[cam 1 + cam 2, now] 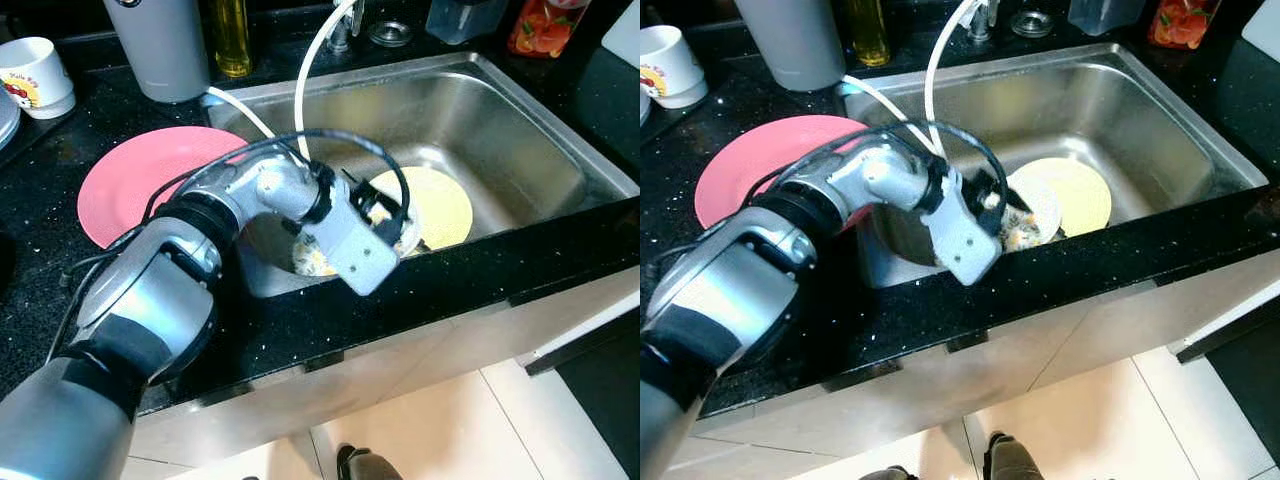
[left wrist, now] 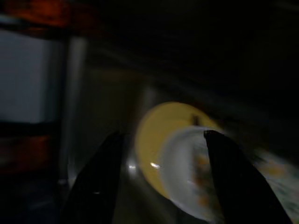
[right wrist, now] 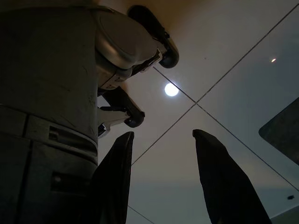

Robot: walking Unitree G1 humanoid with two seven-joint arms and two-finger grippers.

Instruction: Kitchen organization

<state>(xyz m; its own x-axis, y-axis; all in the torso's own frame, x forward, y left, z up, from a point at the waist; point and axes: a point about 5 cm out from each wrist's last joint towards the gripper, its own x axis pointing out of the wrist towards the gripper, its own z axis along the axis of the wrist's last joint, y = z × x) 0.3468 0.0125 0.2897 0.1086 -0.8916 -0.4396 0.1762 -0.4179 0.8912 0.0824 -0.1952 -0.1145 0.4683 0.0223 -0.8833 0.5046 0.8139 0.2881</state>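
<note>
Reaching down into the steel sink, the left gripper has its two black fingers spread wide, with a white patterned plate in the gap between them; whether either finger touches the plate cannot be told from the dark, blurred wrist view. That white plate lies at the sink's front, overlapping a yellow plate that sits just to the right of it, toward 3 o'clock. The silver left arm crosses the black desk from 7 o'clock, passing over the near edge of a pink plate that rests on the desk at the sink's 9 o'clock side. A white hose curves down into the basin from 12 o'clock. Further back on the desk stand a grey canister, a bottle of yellow oil and, at 10 o'clock, a white mug. The right gripper hangs beside the robot's leg over the pale tiled floor, its fingers parted and holding nothing.
</note>
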